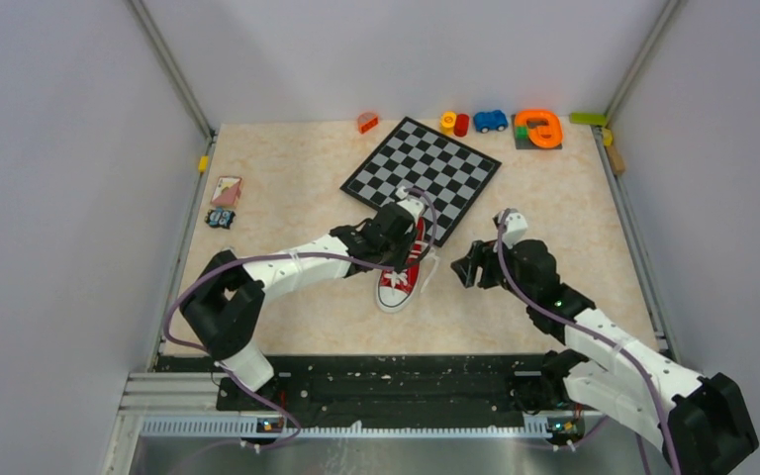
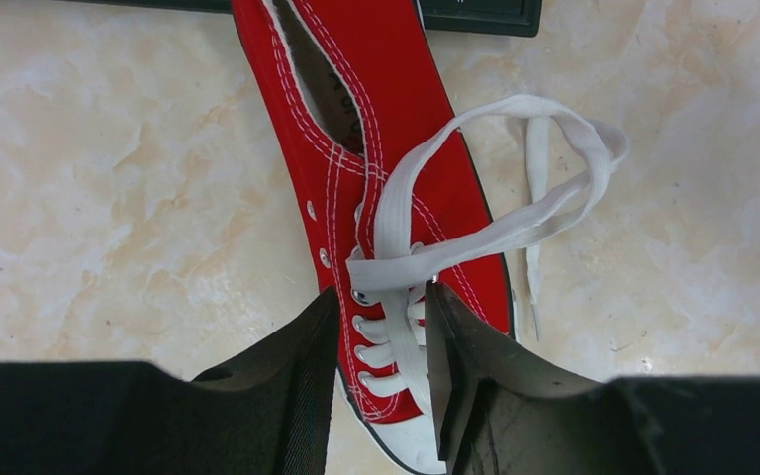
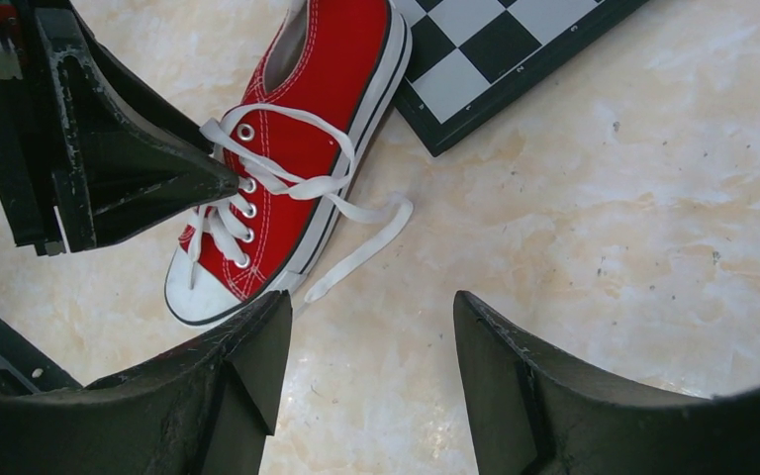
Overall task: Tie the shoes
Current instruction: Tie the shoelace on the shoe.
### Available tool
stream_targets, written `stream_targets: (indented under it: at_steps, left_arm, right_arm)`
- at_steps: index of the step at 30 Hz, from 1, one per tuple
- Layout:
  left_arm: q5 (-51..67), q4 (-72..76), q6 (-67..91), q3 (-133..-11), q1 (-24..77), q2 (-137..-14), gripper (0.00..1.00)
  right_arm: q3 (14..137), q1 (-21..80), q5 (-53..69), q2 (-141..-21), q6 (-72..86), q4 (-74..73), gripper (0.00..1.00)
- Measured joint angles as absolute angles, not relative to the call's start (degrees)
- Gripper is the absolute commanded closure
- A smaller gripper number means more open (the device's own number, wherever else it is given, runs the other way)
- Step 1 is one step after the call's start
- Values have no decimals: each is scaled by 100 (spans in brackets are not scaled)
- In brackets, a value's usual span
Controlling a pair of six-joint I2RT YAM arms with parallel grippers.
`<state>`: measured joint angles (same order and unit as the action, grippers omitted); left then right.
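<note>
Two white-and-black robot arms reach over a beige marbled desk (image 1: 287, 178). At left, the left tool (image 2: 382, 289) hangs over a red canvas low sneaker (image 1: 401, 282), jaws narrowly apart either side of its white laces (image 2: 515, 223). The sneaker lies mid-desk, toe toward the arms, heel by a black-and-white chessboard (image 1: 423, 170). A loose lace loop trails right. Further right, the right tool (image 3: 371, 302) gapes wide, holding nothing.

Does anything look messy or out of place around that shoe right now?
Yes: the red sneaker has its white laces untied. A slack loop and loose ends spill off its side onto the table instead of sitting in a bow.
</note>
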<state>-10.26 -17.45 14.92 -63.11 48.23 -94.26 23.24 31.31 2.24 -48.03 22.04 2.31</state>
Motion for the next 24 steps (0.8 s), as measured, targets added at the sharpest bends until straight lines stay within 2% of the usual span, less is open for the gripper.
stream_targets:
  at_steps: [7, 10, 15, 19, 24]
  left_arm:
    - [-838, -1846, 1500, -6265, 4838, -9321, 80]
    - [-838, -1918, 1487, -6267, 4842, -9319, 100]
    - [-840, -2121, 1446, -6278, 4842, -9301, 100]
    - [-867, -2364, 1398, -6278, 4840, -9133, 100]
    - [-891, -2602, 1337, -6278, 4757, -8656, 100]
  right_arm:
    - [2324, 3131, 305, -4984, 2206, 344, 38]
    - [2324, 3131, 333, -5033, 2206, 410, 38]
    - [2324, 3122, 517, -5308, 2045, 519, 38]
    - [2333, 3122, 838, -5699, 1643, 666, 34]
    - [2331, 3122, 1256, -6108, 1020, 1059, 35]
